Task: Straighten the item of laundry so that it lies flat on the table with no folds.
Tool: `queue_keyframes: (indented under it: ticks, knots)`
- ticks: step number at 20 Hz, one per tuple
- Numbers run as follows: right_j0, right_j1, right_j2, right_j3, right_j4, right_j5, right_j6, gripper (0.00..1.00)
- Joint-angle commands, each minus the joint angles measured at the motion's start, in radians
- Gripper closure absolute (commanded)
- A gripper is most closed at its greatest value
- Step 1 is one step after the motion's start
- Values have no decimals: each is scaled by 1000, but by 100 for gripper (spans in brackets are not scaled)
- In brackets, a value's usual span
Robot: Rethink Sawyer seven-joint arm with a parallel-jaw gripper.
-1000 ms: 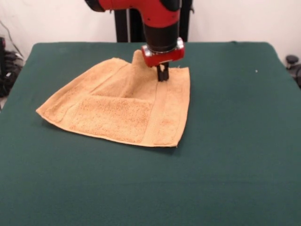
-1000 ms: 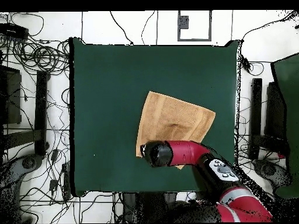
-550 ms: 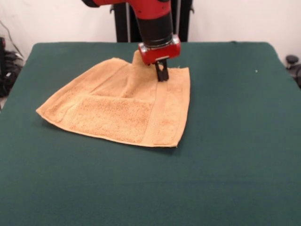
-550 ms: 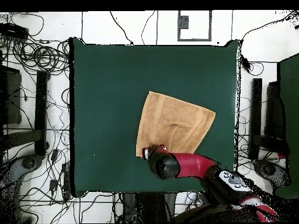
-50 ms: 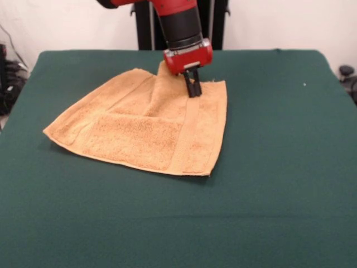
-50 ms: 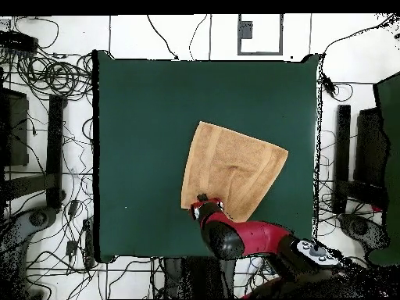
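One fold was left in the towel [image 5: 142,125] when you look from its left side: the near-left part lay flat on the table [image 5: 268,184], with the woven band running down toward the near edge, but a ridge of cloth rose in the middle and climbed to a small peak at the far edge. Over the last second you tilted the wrist with the gripper almost in place, and in the overhead view the wrist cleared some of the towel it had covered. The towel's far-right corner crept slightly outward with that tilt, so the cloth opened a little, though the ridge had not gone.

To the right of the peak, the gripper [image 5: 193,89] stood with its dark fingers [image 5: 195,87] close together, pinched on the towel's far edge. You likely needed an outward pull before letting go.
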Motion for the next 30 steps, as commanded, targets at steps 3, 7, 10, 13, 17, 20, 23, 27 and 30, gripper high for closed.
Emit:
queue_keyframes:
  ticks: [3, 7, 10, 13, 17, 20, 23, 27, 30]
  knots:
    - [137, 259, 206, -257, 84, -219, 253, 100]
    - [145, 240, 213, -234, 111, -235, 271, 100]
    - [166, 224, 207, -219, 149, -245, 282, 100]
    - [186, 220, 202, -212, 182, -265, 288, 100]
    - [220, 216, 195, -208, 236, -290, 286, 100]
    - [242, 213, 189, -205, 269, -301, 280, 100]
    - [253, 212, 187, -200, 288, -315, 273, 100]
    - [239, 213, 186, -192, 275, -307, 262, 100]
    - [231, 195, 168, -179, 274, -269, 240, 100]
